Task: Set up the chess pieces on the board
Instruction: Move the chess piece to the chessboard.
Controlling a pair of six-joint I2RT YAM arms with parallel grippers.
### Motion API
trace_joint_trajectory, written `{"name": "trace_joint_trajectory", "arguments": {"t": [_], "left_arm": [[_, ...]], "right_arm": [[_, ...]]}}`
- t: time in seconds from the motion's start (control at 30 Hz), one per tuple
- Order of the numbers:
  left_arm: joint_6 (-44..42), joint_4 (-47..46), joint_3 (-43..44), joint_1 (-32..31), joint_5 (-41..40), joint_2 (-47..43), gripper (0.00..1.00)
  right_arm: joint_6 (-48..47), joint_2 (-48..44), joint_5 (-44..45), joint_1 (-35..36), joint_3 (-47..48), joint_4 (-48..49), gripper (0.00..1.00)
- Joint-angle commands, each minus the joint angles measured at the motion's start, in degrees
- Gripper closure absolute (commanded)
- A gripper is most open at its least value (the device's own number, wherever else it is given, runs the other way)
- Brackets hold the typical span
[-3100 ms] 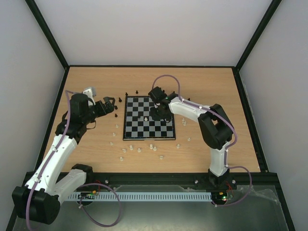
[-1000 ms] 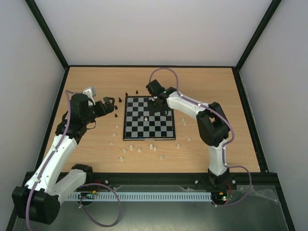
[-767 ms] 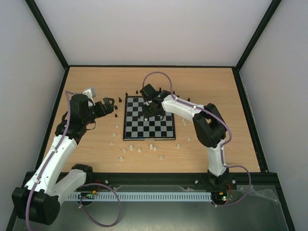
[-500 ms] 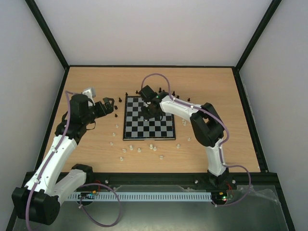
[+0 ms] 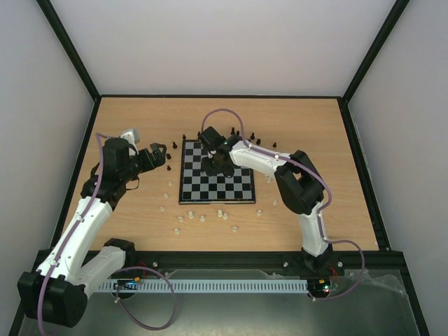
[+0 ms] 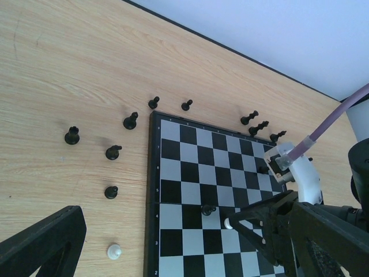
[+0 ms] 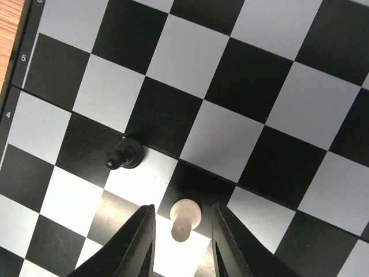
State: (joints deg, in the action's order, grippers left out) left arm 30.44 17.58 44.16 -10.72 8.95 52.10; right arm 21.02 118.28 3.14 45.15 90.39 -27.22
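Observation:
The black-and-silver board point(image 5: 192, 190) lies mid-table. My right gripper point(image 5: 213, 166) reaches over its left-centre. In the right wrist view its fingers point(image 7: 135, 242) stand either side of a cream-white pawn point(image 7: 185, 218), a small gap on each side, touching nothing. This pawn point(image 6: 229, 223) stands upright on a dark square. One square to its left stands a black pawn point(image 7: 125, 156), also seen from the left wrist point(image 6: 208, 209). My left gripper point(image 5: 162, 155) hovers wide open over the wood left of the board, holding nothing.
Black pieces stand loose left of the board point(image 6: 72, 135) point(image 6: 113, 152) and along its far edge point(image 6: 153, 103) point(image 6: 259, 126). White pieces are scattered in front of the board point(image 5: 203, 217) point(image 5: 234, 227) and to its right point(image 5: 268, 176). A black frame point(image 5: 210, 255) borders the table.
My right gripper has moved a little left over the board from its right-centre to the white pawn, and its jaws stand open around it. The left arm has not moved.

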Motion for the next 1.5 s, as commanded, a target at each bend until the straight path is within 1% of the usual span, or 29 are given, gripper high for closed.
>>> {"name": "trace_joint_trajectory", "arguments": {"t": [0.0, 0.2, 0.3, 0.4, 0.8, 1.47], "left_arm": [[-0.2, 0.2, -0.4, -0.3, -0.2, -0.5, 0.0], [-0.1, 0.1, -0.6, -0.4, -0.3, -0.4, 0.01], [0.0, 0.2, -0.6, -0.4, -0.4, -0.4, 0.01], [-0.1, 0.2, -0.7, -0.4, -0.5, -0.5, 0.01], [0.0, 0.5, -1.0, -0.4, -0.5, -1.0, 0.01], [0.1, 0.1, -1.2, -0.5, -0.5, -0.5, 0.01]], "right_arm": [[0.0, 2.0, -0.1, 0.6, 0.9, -3.4, 0.74], [0.0, 2.1, -0.1, 0.6, 0.5, -3.4, 0.77], [0.0, 1.9, -0.1, 0.8, 0.5, -3.4, 0.83], [0.0, 1.3, 0.0, 1.1, -1.2, -3.3, 0.85], [1.5, -1.9, 0.8, 3.5, -7.3, -2.6, 0.86], [3.2, -5.6, 1.4, 6.0, -12.6, -2.6, 0.86]]}}
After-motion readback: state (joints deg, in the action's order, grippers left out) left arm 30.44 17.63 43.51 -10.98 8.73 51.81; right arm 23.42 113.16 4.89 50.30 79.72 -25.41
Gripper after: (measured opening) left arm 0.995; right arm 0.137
